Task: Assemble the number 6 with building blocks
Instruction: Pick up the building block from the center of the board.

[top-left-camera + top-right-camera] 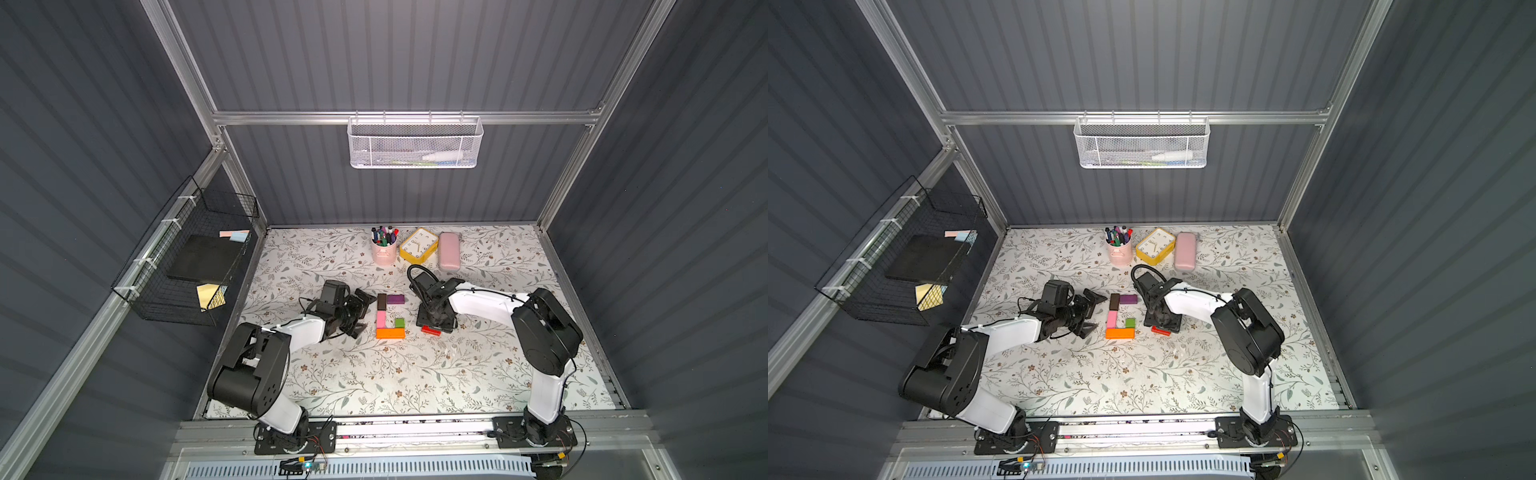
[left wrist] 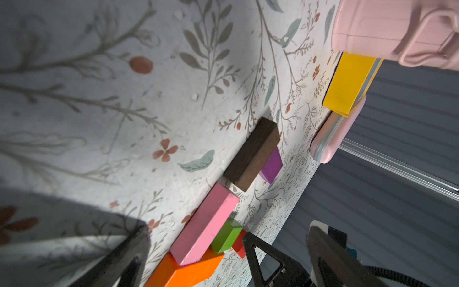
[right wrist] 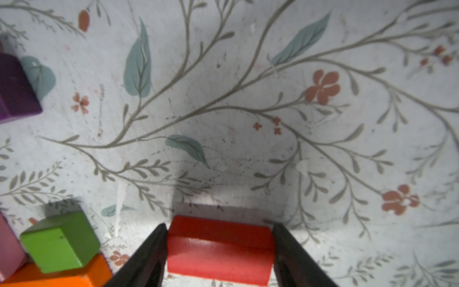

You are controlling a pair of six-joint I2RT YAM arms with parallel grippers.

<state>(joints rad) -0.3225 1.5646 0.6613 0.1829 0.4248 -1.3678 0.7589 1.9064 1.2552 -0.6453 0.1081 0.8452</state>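
Red block [image 3: 219, 251], the last loose piece, is between the closing jaws of the right gripper [image 3: 219, 225], just beside the orange bar [image 1: 390, 333]. The left gripper [image 1: 362, 314] is held spread. Next, a lift and placement beyond the green cube [image 1: 399, 322] seems required.

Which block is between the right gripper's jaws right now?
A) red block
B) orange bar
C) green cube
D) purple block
A: in the right wrist view the red block lies on the table between the jaws of the right gripper, apart from the other blocks.
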